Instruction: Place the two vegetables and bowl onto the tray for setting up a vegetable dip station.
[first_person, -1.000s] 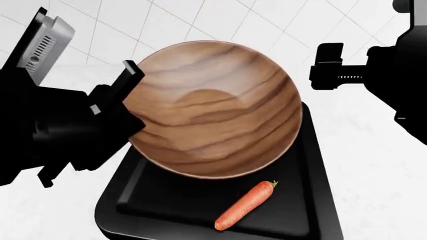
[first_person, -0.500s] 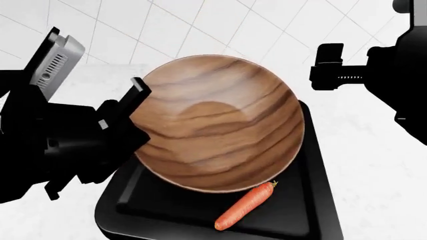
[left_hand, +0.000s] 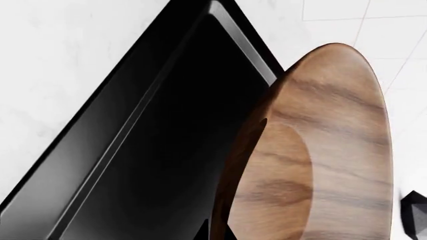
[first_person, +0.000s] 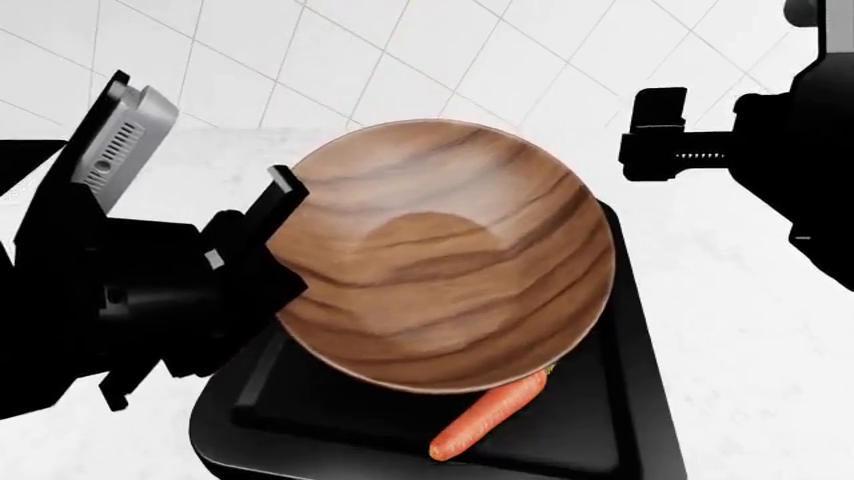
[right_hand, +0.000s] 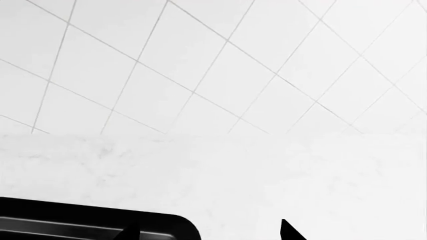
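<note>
While the bowl (first_person: 447, 258) is pinched at its rim by the left gripper (first_person: 267, 235), it hangs tilted over the tray (first_person: 614, 420), just above the carrot (first_person: 487, 418). It should be levelled and lowered clear of the carrot. Right gripper (first_person: 657, 133): open and empty.

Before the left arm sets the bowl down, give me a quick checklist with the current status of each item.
1. Left gripper gripping the bowl rim: ok.
2. Bowl over the tray: ok.
3. Bowl level: not ok, it looks tilted.
4. Carrot clear of the landing spot: not ok, the bowl overlaps its stem end in the head view.
5. Right gripper out of the way: ok.
6. Cucumber on the tray: cannot tell, not visible.
</note>
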